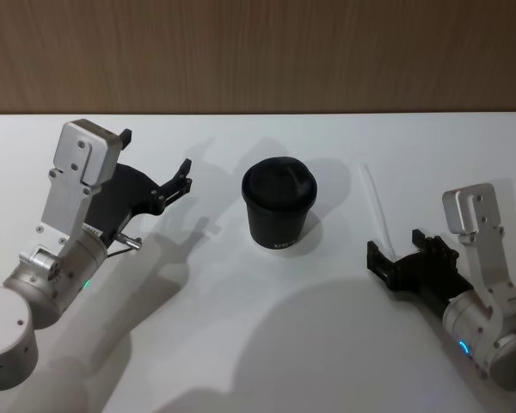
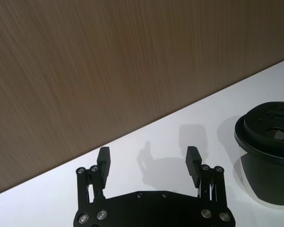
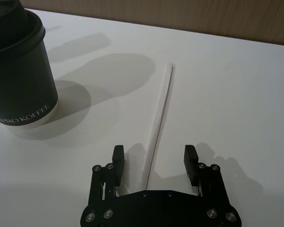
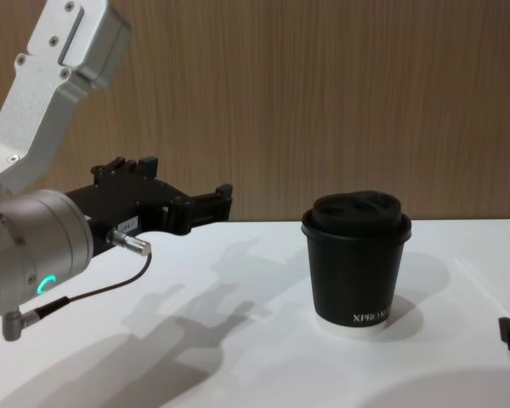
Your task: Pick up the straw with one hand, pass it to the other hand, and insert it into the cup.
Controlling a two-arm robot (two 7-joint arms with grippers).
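Observation:
The thin white straw (image 1: 375,205) lies flat on the white table, right of the cup. In the right wrist view the straw (image 3: 160,118) runs away from the gripper, its near end between the open fingers. My right gripper (image 1: 398,248) sits low at that near end, open (image 3: 155,163), nothing held. The black lidded cup (image 1: 279,206) stands upright mid-table, lettered XPRO (image 4: 357,263). My left gripper (image 1: 155,155) hovers open above the table left of the cup, empty (image 2: 149,161); it shows raised in the chest view (image 4: 191,204).
A wood-panelled wall (image 1: 258,52) closes off the table's far edge. A thin dark cable (image 4: 85,293) loops under the left wrist. Bare white table (image 1: 241,327) lies in front of the cup and between the arms.

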